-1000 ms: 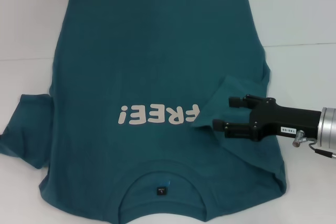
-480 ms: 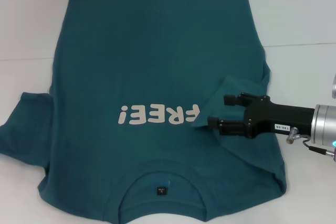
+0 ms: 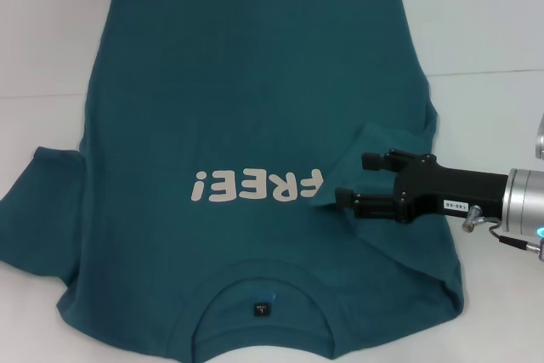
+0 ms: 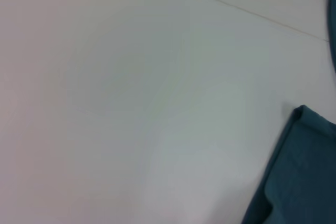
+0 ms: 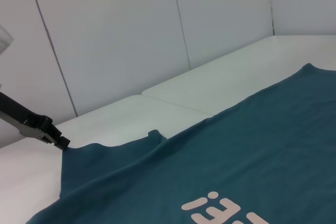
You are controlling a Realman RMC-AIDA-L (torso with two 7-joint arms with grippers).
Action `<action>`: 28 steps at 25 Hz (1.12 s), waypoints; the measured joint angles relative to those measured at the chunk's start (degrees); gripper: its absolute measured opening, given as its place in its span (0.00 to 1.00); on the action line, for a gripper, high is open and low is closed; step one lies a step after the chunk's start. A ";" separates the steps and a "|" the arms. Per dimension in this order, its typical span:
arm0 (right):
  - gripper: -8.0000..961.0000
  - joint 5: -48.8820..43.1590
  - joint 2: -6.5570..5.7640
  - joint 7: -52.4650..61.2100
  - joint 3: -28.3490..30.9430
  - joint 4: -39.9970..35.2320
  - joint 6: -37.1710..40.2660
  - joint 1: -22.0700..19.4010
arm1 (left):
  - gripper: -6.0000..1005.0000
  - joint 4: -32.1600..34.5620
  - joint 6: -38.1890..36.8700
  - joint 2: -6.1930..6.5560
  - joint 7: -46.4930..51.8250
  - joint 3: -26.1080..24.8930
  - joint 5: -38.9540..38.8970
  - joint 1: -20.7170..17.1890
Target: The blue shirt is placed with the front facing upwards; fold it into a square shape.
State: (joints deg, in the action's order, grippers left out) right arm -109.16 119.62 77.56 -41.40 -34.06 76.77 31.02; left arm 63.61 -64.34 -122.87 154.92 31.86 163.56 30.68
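The blue shirt (image 3: pixel 255 108) lies flat on the white table, front up, with pale "FREE!" lettering (image 3: pixel 257 185) and its collar (image 3: pixel 263 291) at the near edge. Its right sleeve (image 3: pixel 378 146) is folded inward onto the body. My right gripper (image 3: pixel 357 181) hovers open just over that folded sleeve, with nothing clamped between its black fingers. The left sleeve (image 3: pixel 38 210) is spread out on the table and also shows in the left wrist view (image 4: pixel 299 171). A black gripper part (image 5: pixel 34 123), apparently my left gripper, shows in the right wrist view, touching the shirt's far edge.
White table (image 3: pixel 484 31) surrounds the shirt, with a seam line running across it (image 3: pixel 493 71). White wall panels (image 5: pixel 131 40) stand behind the table on the far side.
My right gripper has slid a little to the left over the folded sleeve, then stayed almost still. The shirt's left sleeve has been pulled outward.
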 joint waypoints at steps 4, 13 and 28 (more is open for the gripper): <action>0.98 0.00 0.00 -0.14 0.00 0.53 0.00 0.20 | 0.04 0.19 0.27 0.00 -0.08 -0.15 0.00 -0.49; 0.98 0.00 0.00 -0.15 -0.09 0.92 0.01 0.44 | 0.04 0.63 2.18 -0.09 -0.20 -0.13 0.00 -0.90; 0.98 0.07 0.00 -0.22 -0.09 1.42 -0.53 0.44 | 0.05 0.63 1.56 0.05 -1.13 -0.02 -0.70 0.09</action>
State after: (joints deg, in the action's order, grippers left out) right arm -109.08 119.61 77.34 -41.48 -32.63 76.24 31.47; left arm 64.24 -62.78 -122.82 153.79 31.85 162.86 30.76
